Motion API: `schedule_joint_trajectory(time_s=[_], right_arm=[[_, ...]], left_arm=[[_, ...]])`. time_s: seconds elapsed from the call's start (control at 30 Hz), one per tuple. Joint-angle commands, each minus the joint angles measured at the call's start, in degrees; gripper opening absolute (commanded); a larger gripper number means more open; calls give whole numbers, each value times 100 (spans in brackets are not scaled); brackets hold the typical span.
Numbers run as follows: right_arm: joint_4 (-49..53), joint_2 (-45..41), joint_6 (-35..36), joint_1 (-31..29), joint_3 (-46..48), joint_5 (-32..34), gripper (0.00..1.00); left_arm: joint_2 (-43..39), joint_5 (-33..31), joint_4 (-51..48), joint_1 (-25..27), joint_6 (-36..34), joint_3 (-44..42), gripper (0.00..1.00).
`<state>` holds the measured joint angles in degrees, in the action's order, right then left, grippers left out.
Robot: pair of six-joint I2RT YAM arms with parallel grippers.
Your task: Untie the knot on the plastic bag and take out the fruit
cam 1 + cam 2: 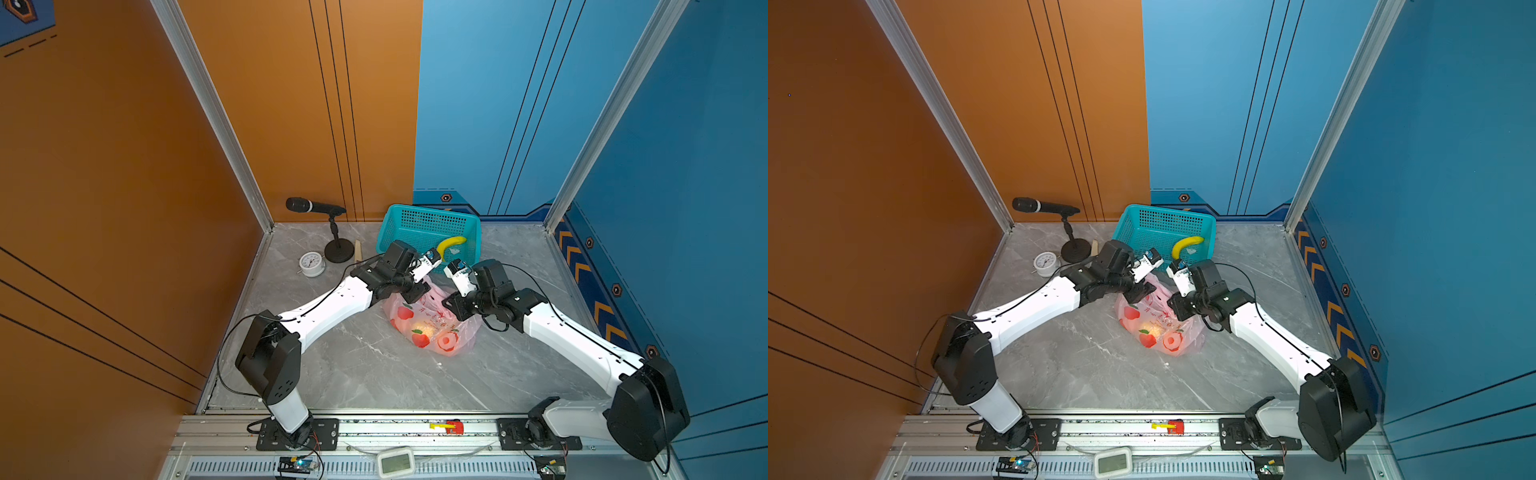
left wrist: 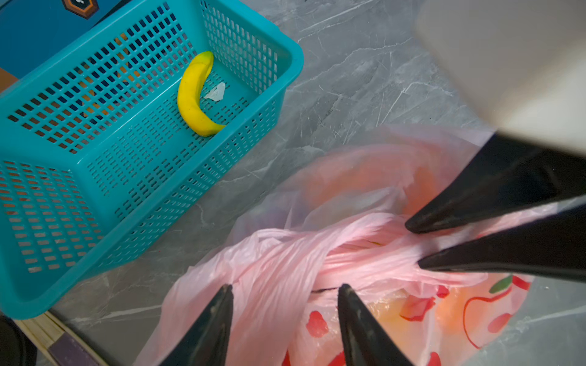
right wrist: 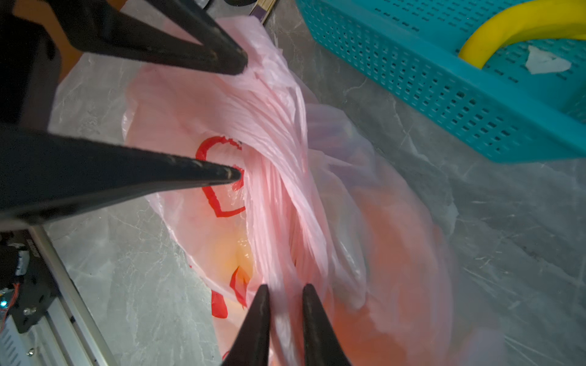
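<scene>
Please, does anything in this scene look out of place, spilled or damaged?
Only one thing: a torn whitish scrap lies in the teal basket beside the banana, like litter. The plastic bag shows no visible tear.

Grey tabletop (image 1: 374, 365) w/ plastic bag (image 1: 432, 332), basket (image 1: 428, 224), mic stand (image 1: 338, 251), clock (image 1: 311, 264)

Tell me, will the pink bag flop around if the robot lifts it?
Probably floppy: the plastic bag is thin and crinkled into soft folds. Likely saggy and bottom-heavy, since fruit bulges inside it. The twisted film looks smooth, so it might slip from a loose pinch.
</scene>
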<state>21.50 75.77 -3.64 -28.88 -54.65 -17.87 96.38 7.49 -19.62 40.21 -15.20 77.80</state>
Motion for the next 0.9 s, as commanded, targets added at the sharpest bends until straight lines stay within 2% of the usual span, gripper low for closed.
schedule_joint_trajectory(time_s=[0.0,0.17,0.3,0.43,0.6,0.77,0.87], right_arm=[[107,53,43,-21,-65,-34,13],[-39,6,-22,-21,2,11,4],[-66,-30,-44,-16,16,27,1],[-94,-143,-108,-21,64,94,0],[-321,-434,-208,-12,263,242,0],[-427,-776,-350,48,474,455,0],[-504,-1001,-418,93,610,467,0]], left_arm=[[181,-82,-309,48,-141,306,51],[436,-335,-661,52,-74,567,45],[434,-379,-610,60,95,559,33],[396,-770,-576,62,321,588,17],[210,-975,-423,13,509,452,4],[-127,-1049,-122,-123,934,187,0],[-429,-861,304,-293,1165,-150,0]])
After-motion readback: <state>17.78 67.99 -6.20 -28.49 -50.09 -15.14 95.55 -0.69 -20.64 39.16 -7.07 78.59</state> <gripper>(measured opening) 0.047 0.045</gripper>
